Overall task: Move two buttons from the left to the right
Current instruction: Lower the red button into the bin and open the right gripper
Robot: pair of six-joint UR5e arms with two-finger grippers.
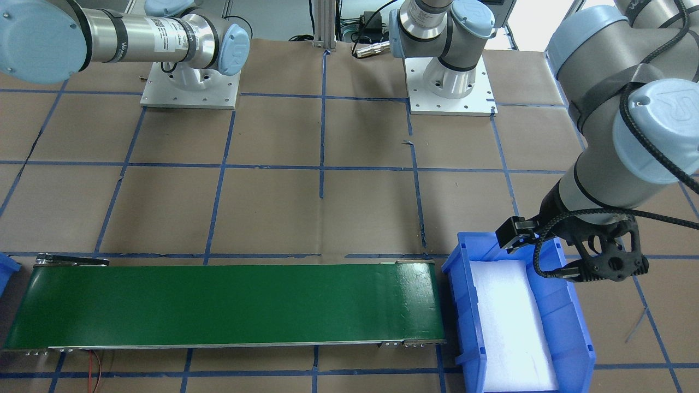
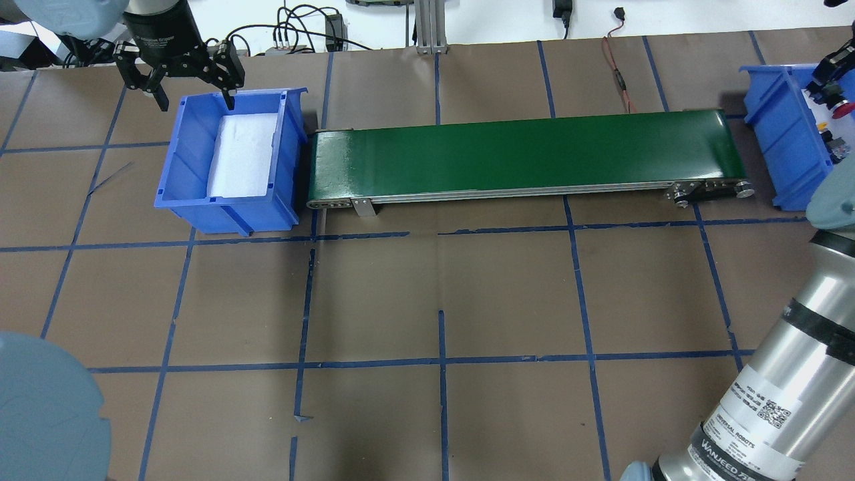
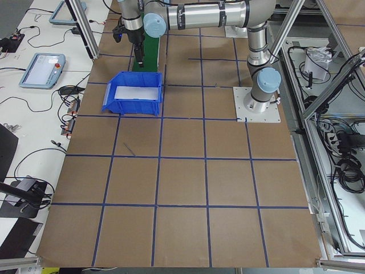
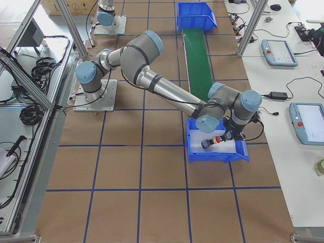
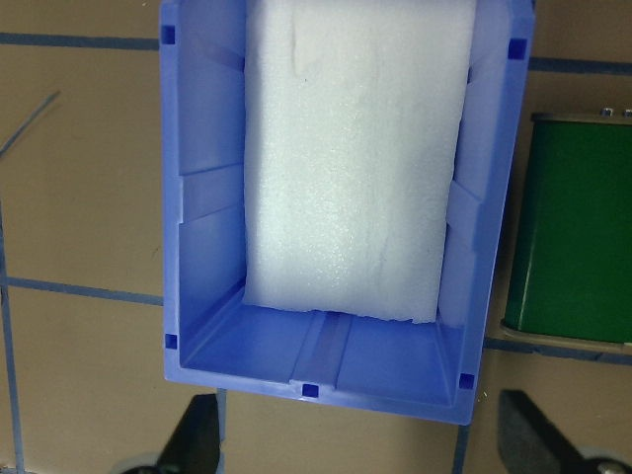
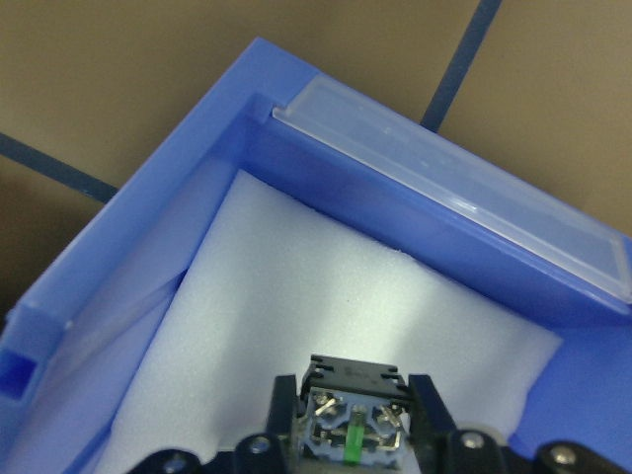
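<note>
A button with a red cap (image 2: 843, 105) hangs in my right gripper (image 2: 831, 93), just above the white foam of the right blue bin (image 2: 775, 133). The right wrist view shows the fingers shut on its grey contact base (image 6: 351, 420). In the exterior right view the red cap (image 4: 218, 139) sits inside that bin (image 4: 212, 157), with a second small dark part (image 4: 206, 145) beside it; I cannot tell its cap colour. My left gripper (image 2: 197, 100) hovers open over the far end of the left blue bin (image 2: 227, 214), which holds only foam (image 5: 346, 148).
A green conveyor belt (image 2: 521, 153) runs between the two bins. Brown paper with blue tape lines covers the table. Cables lie along the far edge (image 2: 621, 73). The two arm bases (image 1: 450, 82) stand on white plates.
</note>
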